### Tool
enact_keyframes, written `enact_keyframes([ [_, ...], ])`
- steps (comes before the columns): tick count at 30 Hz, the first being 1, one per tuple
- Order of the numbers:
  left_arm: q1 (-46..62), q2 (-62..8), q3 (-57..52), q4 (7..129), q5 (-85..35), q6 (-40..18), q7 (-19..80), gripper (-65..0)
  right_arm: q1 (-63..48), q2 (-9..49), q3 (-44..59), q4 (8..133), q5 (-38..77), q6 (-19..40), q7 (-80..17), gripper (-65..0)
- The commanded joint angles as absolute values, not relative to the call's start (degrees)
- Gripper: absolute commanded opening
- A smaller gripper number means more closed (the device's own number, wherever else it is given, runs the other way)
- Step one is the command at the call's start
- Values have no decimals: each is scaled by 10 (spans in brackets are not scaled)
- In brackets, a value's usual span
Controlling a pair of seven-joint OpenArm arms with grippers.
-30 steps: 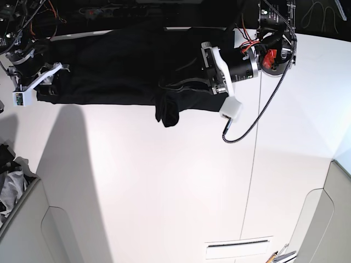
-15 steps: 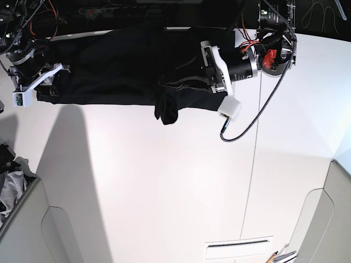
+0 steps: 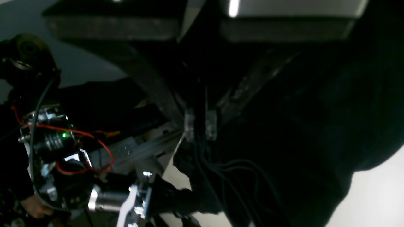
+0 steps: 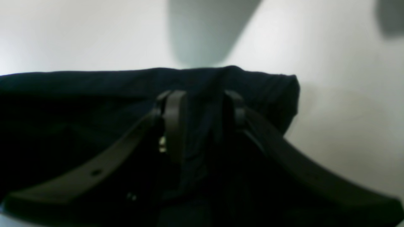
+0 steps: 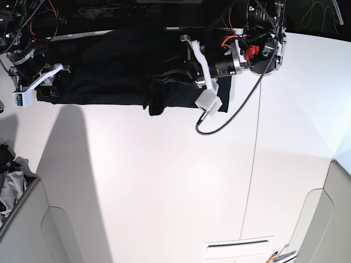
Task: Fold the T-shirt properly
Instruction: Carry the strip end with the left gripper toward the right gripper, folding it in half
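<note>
You are watching the left gripper [image 5: 184, 74] sweeping inward along the far edge of the table [image 5: 164, 181]: a second ago its white wrist block sat further toward the right of the base view, and now the whole arm is sitting noticeably closer to the middle, dragging fabric with it. The T-shirt [image 5: 115, 71] is lying as a long dark band across the far side of the table, and its small drooping tail, which was hanging lower over the white surface, is now pulling up and over toward the centre. In the left wrist view the left gripper's fingertips [image 3: 189, 124] are pinched tight together on a ridge of the black cloth, so it is clenched on the T-shirt. The right gripper [image 4: 200, 107] is staying put at the other end of the band, its jaws standing part way apart with nothing pinched between them; it is hovering open over that end. To my eye this is the one end being carried across toward the other, so a lengthwise fold is under way but the layers are not yet laid flat. The cloth pile [image 5: 10, 183] at the near corner is lying untouched.
</note>
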State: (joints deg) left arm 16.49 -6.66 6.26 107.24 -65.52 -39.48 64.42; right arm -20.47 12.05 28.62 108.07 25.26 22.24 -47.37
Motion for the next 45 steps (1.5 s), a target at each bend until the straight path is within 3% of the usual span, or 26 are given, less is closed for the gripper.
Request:
enact_keyframes([
  [1,162,-65,68,1082,-674,-400,630,-650,-203,127,290,1089,259,223,-460,-453],
  [2,162,-65,72,1082,-674,-400,630,-650,-203,127,290,1089,260,223,-460,-453],
  [6,162,-65,75,1082,-674,-400,625,-468,-203,127,290,1089,260,223,-460,-453],
  [8,162,-65,75,1082,-674,-400,607,-437,-203,127,290,1089,260,223,-460,-453],
  [14,149,-54,74,1082,-637,-400,550,-437,-203,127,290,1089,260,223,-460,-453],
  [27,137,-59,-52,1084,-616,-400,612,-437,-201,129,290,1089,245,223,-460,-453],
  [34,137,-60,-87,1084,-641,-400,622,-444,-194,167,290,1089,229,223,-460,-453],
  [36,139,-60,-71,1084,-662,-400,631,-501,-194,170,290,1089,229,223,-460,-453],
  [39,140,-60,-25,1084,-654,-400,629,-650,-194,170,290,1089,232,223,-460,-453],
  [45,109,-54,93,1056,-544,-400,573,-650,-192,170,290,1089,236,223,-460,-453],
])
